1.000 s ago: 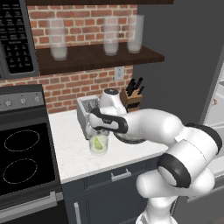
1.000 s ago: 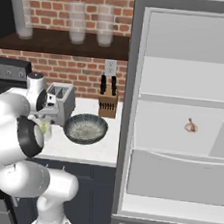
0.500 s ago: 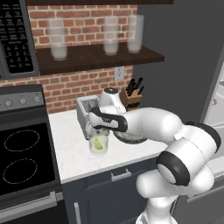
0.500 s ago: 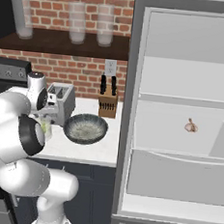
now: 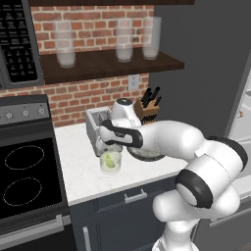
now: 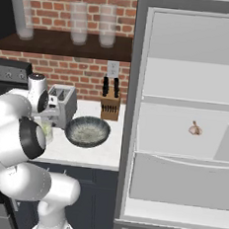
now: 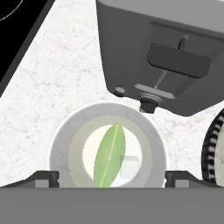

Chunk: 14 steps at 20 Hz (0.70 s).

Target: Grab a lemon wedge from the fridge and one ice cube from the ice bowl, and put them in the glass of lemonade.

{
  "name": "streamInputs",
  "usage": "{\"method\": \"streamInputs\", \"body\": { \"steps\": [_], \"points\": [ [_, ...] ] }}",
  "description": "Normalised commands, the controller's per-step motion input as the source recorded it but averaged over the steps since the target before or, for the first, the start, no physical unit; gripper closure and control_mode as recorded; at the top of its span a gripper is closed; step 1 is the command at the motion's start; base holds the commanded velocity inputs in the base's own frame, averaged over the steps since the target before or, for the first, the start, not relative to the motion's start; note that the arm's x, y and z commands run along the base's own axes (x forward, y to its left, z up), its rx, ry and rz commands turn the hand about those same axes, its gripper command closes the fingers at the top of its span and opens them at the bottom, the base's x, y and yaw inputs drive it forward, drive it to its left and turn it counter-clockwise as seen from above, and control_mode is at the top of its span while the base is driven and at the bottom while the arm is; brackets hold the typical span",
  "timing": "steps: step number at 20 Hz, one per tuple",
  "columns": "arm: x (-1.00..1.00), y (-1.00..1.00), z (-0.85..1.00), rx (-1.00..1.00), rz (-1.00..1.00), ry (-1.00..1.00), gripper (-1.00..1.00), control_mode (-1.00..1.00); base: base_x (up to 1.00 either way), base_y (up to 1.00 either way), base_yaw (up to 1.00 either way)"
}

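Observation:
The glass of lemonade (image 5: pixel 111 163) stands on the white counter in front of the toaster. In the hand view I look straight down into the glass (image 7: pixel 61 144): a lime-green lemon wedge (image 7: pixel 110 154) lies in it, with a faint pale ice cube (image 7: pixel 129 166) beside it. My gripper (image 7: pixel 112 177) hovers just above the rim, open, its fingertips (image 7: pixel 43 177) far apart at either side with nothing between them. My gripper (image 5: pixel 111 145) sits right over the glass. The ice bowl (image 6: pixel 87 132) rests to the right of the toaster. The fridge (image 6: pixel 185 118) stands open.
A silver toaster (image 7: pixel 166 52) stands directly behind the glass. A knife block (image 6: pixel 109 105) is at the wall. A garlic-like bulb (image 6: pixel 195 128) lies on a fridge shelf. The black stove (image 5: pixel 24 181) borders the counter on the left. Frosted glasses (image 5: pixel 64 46) line the shelf above.
The jaws have spread from shut to wide open above the glass. The arm itself has barely moved.

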Motion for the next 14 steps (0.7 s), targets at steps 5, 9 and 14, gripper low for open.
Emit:
{"method": "streamInputs", "body": {
  "steps": [5,9,14],
  "points": [
    [0.00,0.00,0.00,0.00,0.00,0.00,-1.00,-1.00,0.00,0.00,0.00],
    [-0.14,-0.07,0.09,0.04,0.00,-0.03,-1.00,-1.00,0.00,0.00,0.00],
    [-0.23,-0.28,0.20,0.11,0.00,-0.07,-1.00,-1.00,0.00,0.00,0.00]
  ]
}}
